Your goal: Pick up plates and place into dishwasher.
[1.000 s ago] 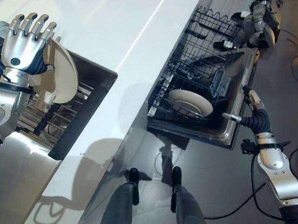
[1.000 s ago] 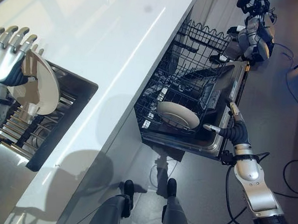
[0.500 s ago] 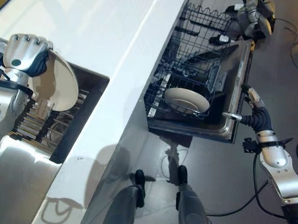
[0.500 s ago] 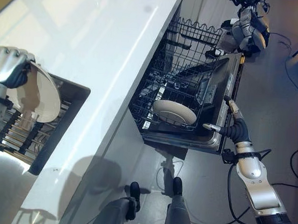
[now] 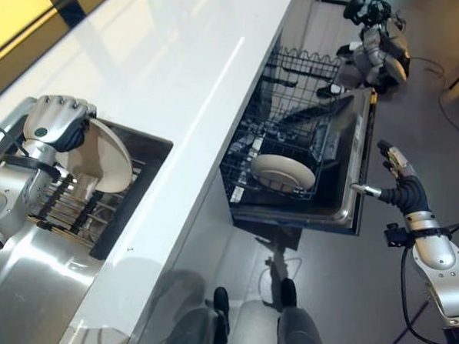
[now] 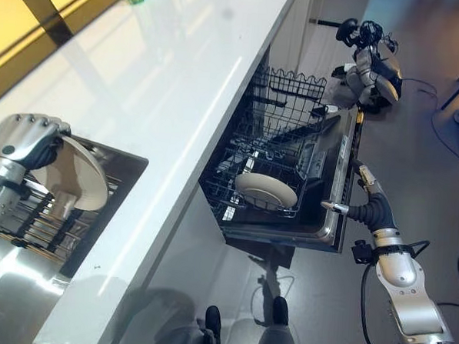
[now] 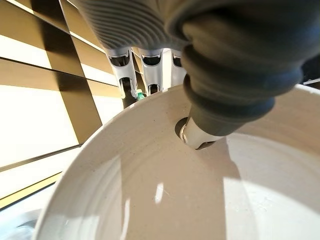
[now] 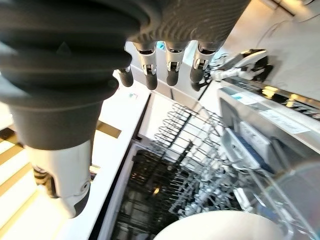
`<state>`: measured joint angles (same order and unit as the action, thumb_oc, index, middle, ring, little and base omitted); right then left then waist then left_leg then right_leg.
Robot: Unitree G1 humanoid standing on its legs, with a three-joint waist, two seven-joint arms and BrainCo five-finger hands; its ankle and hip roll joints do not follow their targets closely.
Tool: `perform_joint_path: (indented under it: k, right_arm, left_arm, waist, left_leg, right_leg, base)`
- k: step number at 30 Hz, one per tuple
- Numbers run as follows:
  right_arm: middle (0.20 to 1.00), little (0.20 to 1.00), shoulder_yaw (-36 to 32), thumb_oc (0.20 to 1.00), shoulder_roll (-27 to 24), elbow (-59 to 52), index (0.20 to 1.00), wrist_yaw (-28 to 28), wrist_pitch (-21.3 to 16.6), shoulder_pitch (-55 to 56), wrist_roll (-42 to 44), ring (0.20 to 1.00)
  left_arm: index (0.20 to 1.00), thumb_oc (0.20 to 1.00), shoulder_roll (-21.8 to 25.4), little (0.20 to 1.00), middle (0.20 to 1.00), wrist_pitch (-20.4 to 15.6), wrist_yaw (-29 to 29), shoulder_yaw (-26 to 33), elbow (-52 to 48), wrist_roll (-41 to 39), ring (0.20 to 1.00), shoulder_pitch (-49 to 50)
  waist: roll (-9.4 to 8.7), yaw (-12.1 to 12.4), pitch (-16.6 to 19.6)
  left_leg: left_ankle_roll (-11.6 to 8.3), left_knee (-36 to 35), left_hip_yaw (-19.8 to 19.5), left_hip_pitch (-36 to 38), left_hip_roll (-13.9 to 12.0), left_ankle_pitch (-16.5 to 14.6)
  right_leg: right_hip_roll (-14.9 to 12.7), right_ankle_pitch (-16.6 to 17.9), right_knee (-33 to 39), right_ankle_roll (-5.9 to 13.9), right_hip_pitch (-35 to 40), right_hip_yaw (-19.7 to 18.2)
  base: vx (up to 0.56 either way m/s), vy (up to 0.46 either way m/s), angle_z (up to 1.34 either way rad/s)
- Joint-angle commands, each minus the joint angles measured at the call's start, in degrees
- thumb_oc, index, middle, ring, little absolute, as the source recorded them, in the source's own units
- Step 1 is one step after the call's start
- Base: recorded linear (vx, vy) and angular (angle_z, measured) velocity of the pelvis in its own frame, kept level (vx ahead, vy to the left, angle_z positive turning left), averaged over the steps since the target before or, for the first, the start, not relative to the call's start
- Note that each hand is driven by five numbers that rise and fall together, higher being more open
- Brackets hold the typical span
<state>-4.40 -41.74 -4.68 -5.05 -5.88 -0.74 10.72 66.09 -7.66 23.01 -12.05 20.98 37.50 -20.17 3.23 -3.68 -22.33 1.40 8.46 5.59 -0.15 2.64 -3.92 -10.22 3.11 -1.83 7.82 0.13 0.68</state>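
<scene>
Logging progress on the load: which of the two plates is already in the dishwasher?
The plate in the rack, lying in the pulled-out lower dishwasher rack. The other plate is gripped on edge by the left hand over the sink.

Kitchen, domestic in fittings; long white countertop (image 5: 181, 69) running from 7 to 1 o'clock; steel sink (image 5: 135, 205) with a drying rack at 9 o'clock; open dishwasher (image 5: 345, 170) with wire racks at 2 o'clock; grey floor (image 5: 418, 97).

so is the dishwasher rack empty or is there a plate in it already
Not empty. One pale plate already lies in the pulled-out lower rack. The left hand grips a second plate over the sink.
</scene>
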Motion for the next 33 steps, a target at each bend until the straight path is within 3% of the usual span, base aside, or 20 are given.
perform_joint_path:
  k: [1, 12, 15, 21, 27, 33]
  right_arm:
    - [1.000, 1.000, -3.30, 1.000, -2.02, -3.50, 1.000, 0.72, -2.47, 1.33, 0.01, 1.000]
    - [1.000, 1.000, -3.24, 1.000, -0.09, -5.45, 1.000, 2.10, -0.70, 2.07, 0.19, 1.000]
    - [1.000, 1.000, -3.40, 1.000, 0.50, -5.84, 1.000, 2.44, -0.19, 2.11, 0.28, 1.000]
    - [1.000, 1.000, -3.06, 1.000, 2.10, -6.16, 1.000, 2.64, 0.12, 2.46, -0.28, 1.000]
    - [1.000, 1.000, -2.70, 1.000, 3.76, -6.86, 1.000, 2.12, 1.05, 2.75, -1.07, 1.000]
    - [1.000, 1.000, -2.37, 1.000, 4.70, -6.63, 1.000, 2.44, 0.61, 3.28, -1.83, 1.000]
  left_arm:
    - [0.200, 0.200, -0.57, 0.200, 0.200, 0.34, 1.37, 5.13, -0.08, -1.43, 0.200, 5.25]
    - [0.200, 0.200, -2.39, 0.200, 0.200, 1.34, 7.34, 16.48, -1.32, -2.26, 0.200, 14.36]
    - [0.200, 0.200, -3.72, 0.200, 0.200, 3.20, 9.21, 19.05, -2.44, -3.48, 0.200, 16.72]
    - [0.200, 0.200, -8.12, 0.200, 0.200, 4.77, 14.32, 24.93, -1.70, -13.45, 0.200, 19.86]
    - [0.200, 0.200, -13.42, 0.200, 0.200, 5.10, 14.69, 28.26, -1.86, -20.69, 0.200, 21.15]
    - [0.200, 0.200, -17.83, 0.200, 0.200, 2.00, 20.20, 30.83, -1.26, -29.05, 0.200, 21.55]
  waist:
    - [-1.60, 1.72, 6.60]
    - [-1.13, 4.13, 12.41]
    - [-1.30, 4.65, 13.45]
    - [-2.00, 5.35, 14.43]
    - [-2.67, 5.57, 15.15]
    - [-3.03, 5.43, 15.36]
  left_leg:
    - [0.29, -1.65, -2.92, -0.59, 2.07, 2.56]
    - [-0.31, -7.66, -5.72, 4.72, 1.57, 4.04]
    - [-0.21, -8.92, -6.42, 5.60, 1.55, 4.43]
    - [0.09, -9.82, -7.33, 6.72, 1.66, 4.37]
    - [0.28, -10.67, -7.58, 7.44, 1.73, 4.37]
    - [0.41, -10.97, -7.48, 7.78, 1.71, 4.24]
  right_leg:
    - [0.51, -0.04, -3.54, 0.91, -1.06, 0.33]
    - [1.40, -1.52, -2.96, 0.29, 2.44, 4.18]
    - [1.67, -1.61, -3.37, 0.15, 2.65, 4.78]
    - [1.71, -1.58, -4.19, 0.14, 2.90, 5.44]
    - [1.79, -1.33, -4.47, 0.27, 3.04, 5.59]
    - [1.86, -1.28, -4.67, 0.25, 3.04, 5.26]
  base:
    - [0.01, -0.028, 0.12]
    - [-0.01, -0.016, 0.17]
    - [-0.02, -0.012, 0.14]
    - [-0.01, -0.011, 0.13]
    - [0.01, -0.009, 0.08]
    - [0.01, 0.004, -0.01]
